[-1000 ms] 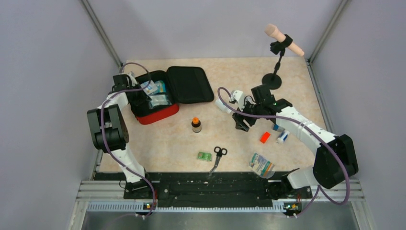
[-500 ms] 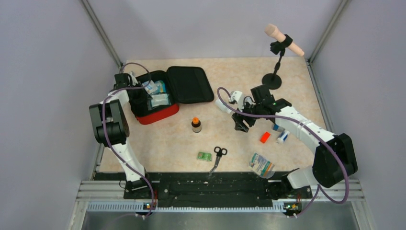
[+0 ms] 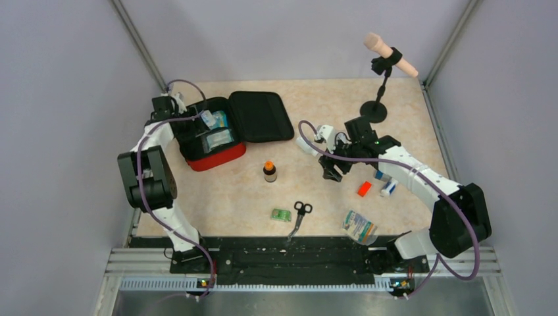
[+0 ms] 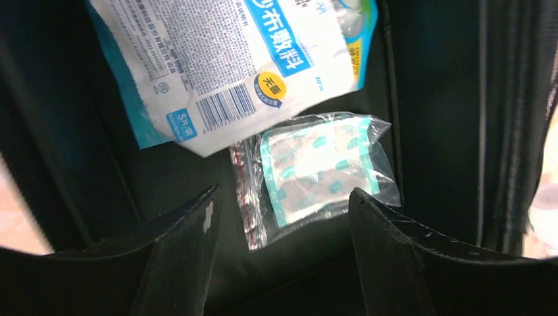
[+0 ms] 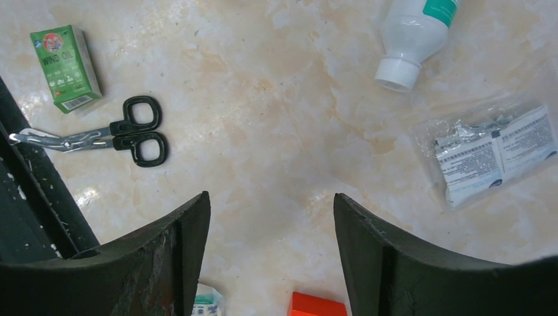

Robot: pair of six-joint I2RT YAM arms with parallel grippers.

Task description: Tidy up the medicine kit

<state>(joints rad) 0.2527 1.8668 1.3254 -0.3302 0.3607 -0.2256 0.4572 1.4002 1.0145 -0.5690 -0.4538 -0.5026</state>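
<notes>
The medicine kit (image 3: 219, 160) lies open at the back left, with a red shell, black lining and its lid (image 3: 262, 116) folded out to the right. My left gripper (image 3: 190, 132) reaches into it from the left. In the left wrist view my left gripper (image 4: 283, 197) is open. A small clear bag of plasters (image 4: 316, 172) lies on the lining just beyond its fingertips, touching neither one. A large white and blue packet (image 4: 230, 59) lies behind the bag. My right gripper (image 3: 331, 170) hovers open over bare table at the centre, and the right wrist view shows my right gripper (image 5: 271, 201) holding nothing.
Loose on the table are a brown bottle with an orange cap (image 3: 270, 171), black scissors (image 3: 299, 214), a green box (image 3: 281, 214), a small red block (image 3: 364, 189), a white bottle (image 5: 414, 39) and a clear bag of sachets (image 5: 490, 155). A microphone stand (image 3: 375, 108) is at the back right.
My left gripper has opened inside the kit, leaving the small clear bag on the lining, and its arm has shifted slightly. The right arm has stayed still.
</notes>
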